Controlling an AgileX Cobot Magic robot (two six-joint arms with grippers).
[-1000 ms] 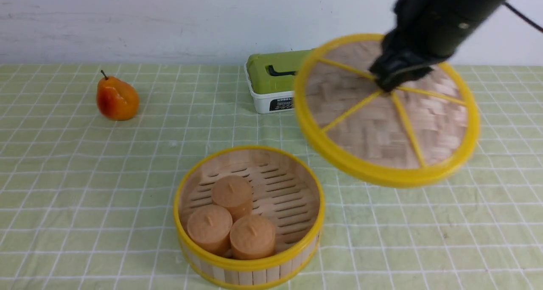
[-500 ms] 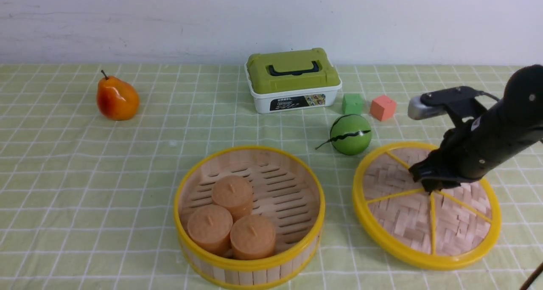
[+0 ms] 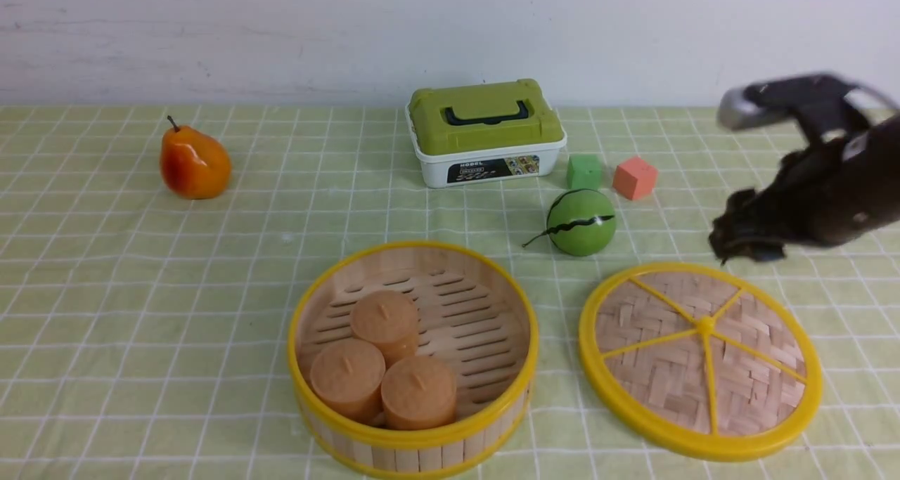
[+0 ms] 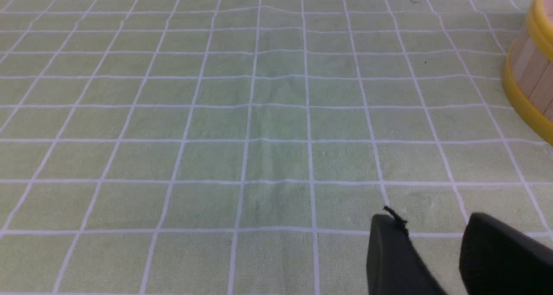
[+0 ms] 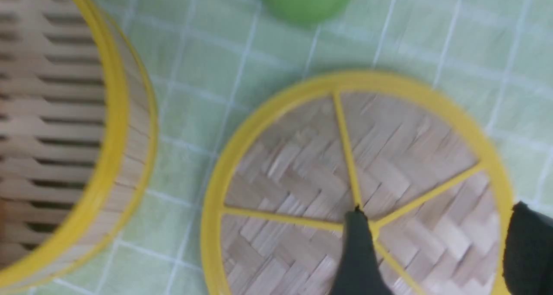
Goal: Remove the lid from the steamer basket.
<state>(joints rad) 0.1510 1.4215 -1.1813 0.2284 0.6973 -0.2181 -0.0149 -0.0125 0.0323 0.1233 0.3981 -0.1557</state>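
"Front view first: where is the lid?"

"Off the steamer basket and lying flat on the green checked cloth, spokes and knob facing up. It is near the front edge of the bench, toward the right-hand end. The basket sits beside it, close to the middle of the front edge. A strip of cloth shows between the two rims, so they do not touch."

"What is in the basket?"

"Three round orange-brown cakes, bunched in its front-left part on the slotted floor."

"And the right gripper?"

"Blurred in that view. It hangs in the air over the far rim of the lid, clear of it. The right wrist view shows it better: its two dark fingers stand wide apart with nothing between them, and the lid's spokes and knob lie below."

"The left gripper?"

"Only the left wrist view has it. Its fingers are parted by a narrow gap with nothing in it, low over bare cloth. The basket's slat wall shows at the edge of that picture."

"Anything else on the bench?"

"A pear toward the far left corner. A green-lidded box at the middle of the far edge. A green cube and an orange cube just to the right of the box. And a striped green ball, nearer the front, between the cubes and the lid."
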